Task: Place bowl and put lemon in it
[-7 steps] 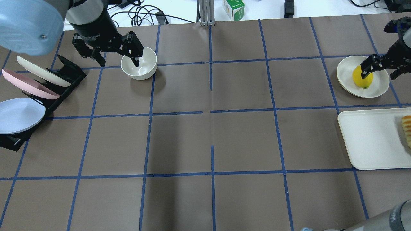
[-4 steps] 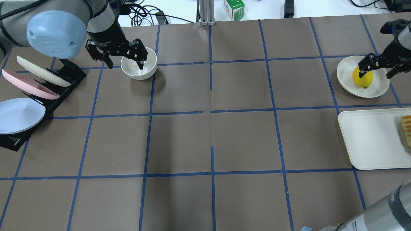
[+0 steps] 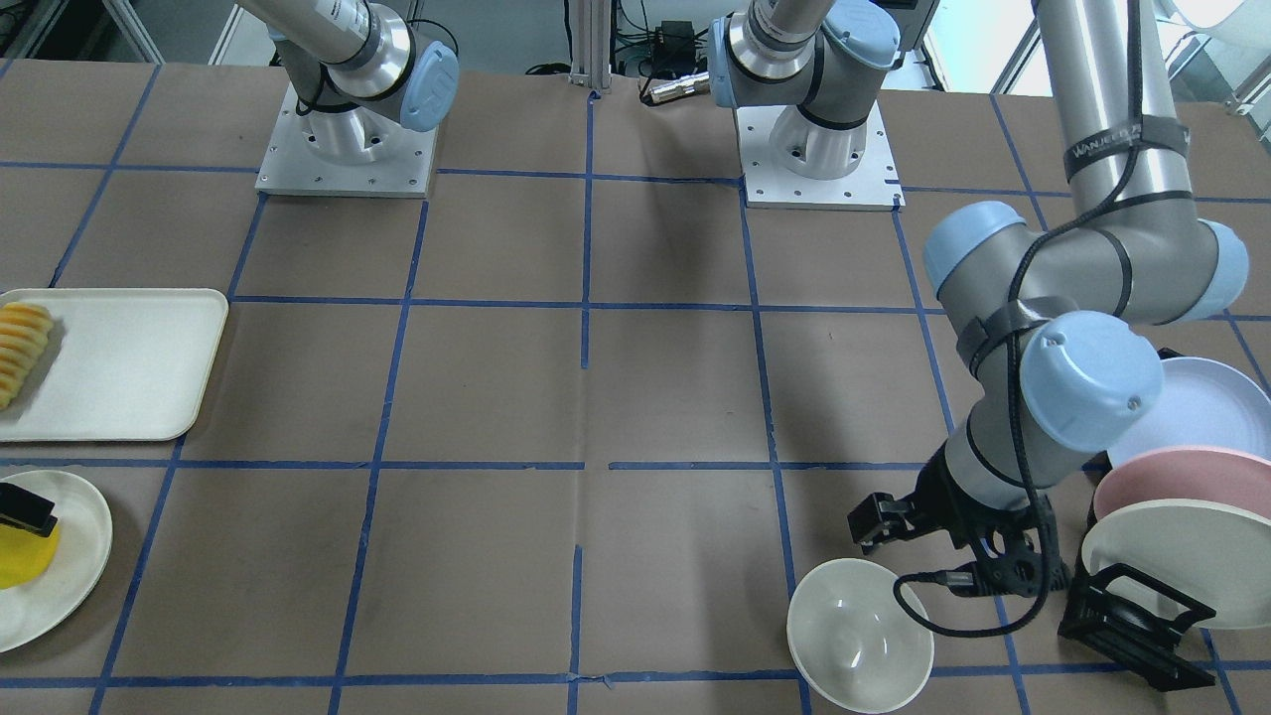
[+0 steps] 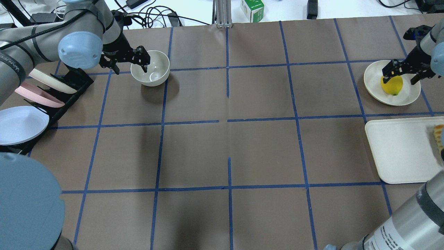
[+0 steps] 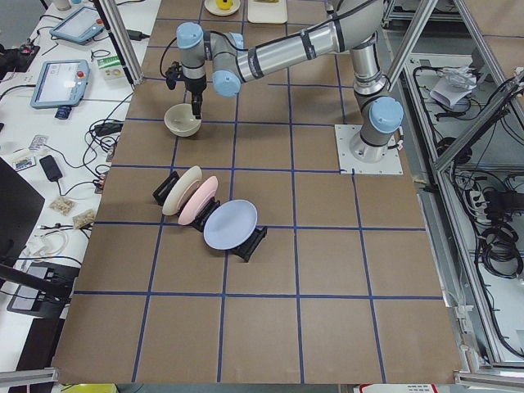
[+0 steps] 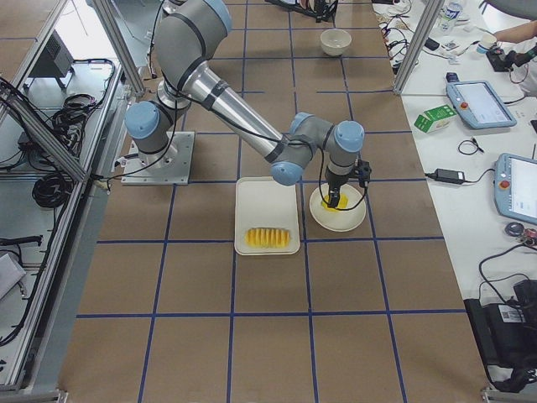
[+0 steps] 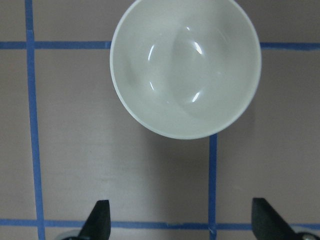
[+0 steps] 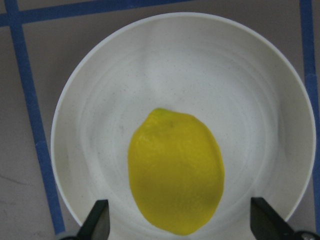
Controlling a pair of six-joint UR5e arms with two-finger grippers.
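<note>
The off-white bowl (image 4: 150,72) stands upright on the brown table at the far left; it also shows in the front view (image 3: 860,636) and fills the top of the left wrist view (image 7: 185,67). My left gripper (image 4: 130,67) is open and empty, beside the bowl's left rim, with the bowl not between its fingertips (image 7: 100,220). The yellow lemon (image 4: 392,86) lies on a flat cream plate (image 4: 373,78) at the far right. My right gripper (image 4: 400,73) is open just above the lemon (image 8: 175,172), with its fingers on either side.
A black rack (image 4: 74,74) with white, pink and pale blue plates stands left of the bowl. A white tray (image 4: 399,149) with a piece of bread lies in front of the lemon's plate. Cables and a green box (image 4: 252,8) sit beyond the table's far edge.
My left gripper has come down and shifted left. My right gripper has moved a little left over the lemon. Bowl and lemon have not moved.
</note>
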